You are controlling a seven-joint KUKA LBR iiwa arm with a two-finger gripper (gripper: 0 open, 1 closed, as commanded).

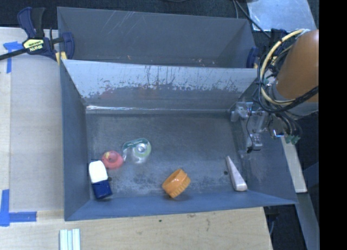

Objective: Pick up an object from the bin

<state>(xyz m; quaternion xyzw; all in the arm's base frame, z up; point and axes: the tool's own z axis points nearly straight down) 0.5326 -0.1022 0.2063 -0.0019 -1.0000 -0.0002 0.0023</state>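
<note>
The gripper (252, 145) hangs at the right end of the bin (162, 81), low over the floor and close to the sloping right wall. Whether it is apart or together I cannot tell from this angle, and nothing shows inside it.

Nearest to it is a pale, wedge-shaped stick (236, 174), lying just below and a touch to the left in this view, flat on the floor near where the right wall meets it. That looks like the likeliest candidate, though the gripper sits beside it rather than over it.

The trouble starts with that wall. If the gripper drops straight down here, I judge it could scrape the slope or jam against it before it closes. The stick is thin and lies flat, so a grasp that lands off-centre may only nudge it, sliding it into the corner seam where it would be harder to reach. Squeezed across its tapered end, it could well squirt out.

The cables (271, 64) looping off the wrist beside the orange cover (301, 64) hang close to the rim, and a deep reach could snag them there.

Everything else is well apart, off to the left. There is an orange lump (175, 183) near the front wall, with a pink round piece (113, 159) touching a clear, greenish thing (136, 150), and a white-and-blue block (99, 179) in the front left corner. Going for any of them means a long sweep across the floor.
</note>
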